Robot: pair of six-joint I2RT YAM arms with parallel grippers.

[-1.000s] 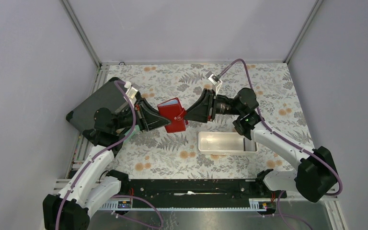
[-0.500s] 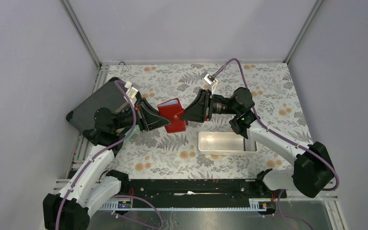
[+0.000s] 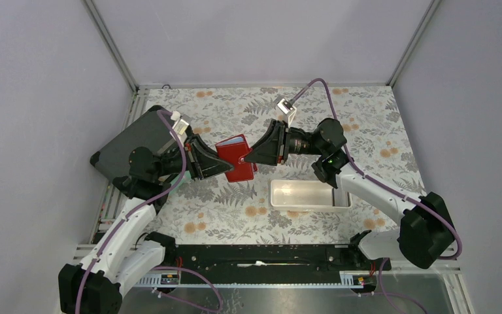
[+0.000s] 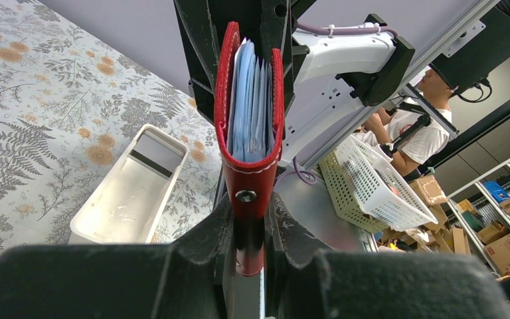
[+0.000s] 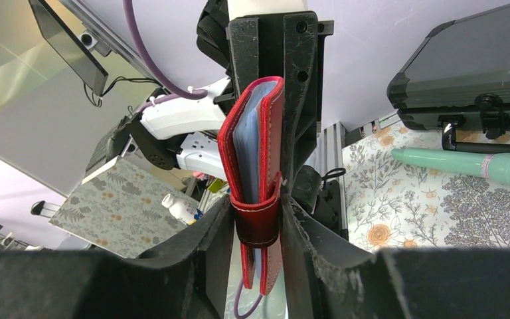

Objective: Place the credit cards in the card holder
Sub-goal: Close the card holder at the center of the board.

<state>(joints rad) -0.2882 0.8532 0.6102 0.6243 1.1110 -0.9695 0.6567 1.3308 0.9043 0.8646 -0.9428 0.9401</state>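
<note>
Widthwise, the card holder (image 3: pixel 234 161) spans from the left gripper (image 4: pixel 248 226), clamped on one side, to the right gripper (image 5: pixel 257 222), pinching the strap on the opposite side.

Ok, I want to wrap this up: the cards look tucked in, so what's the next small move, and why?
Probably squeeze the right gripper a touch on the strap to press the snap shut: the cards already sit inside the folded wallet, which it and the left gripper grip in mid-air.

Credit cards (image 4: pixel 248 100) largely hidden inside card holder (image 4: pixel 248 174)
</note>
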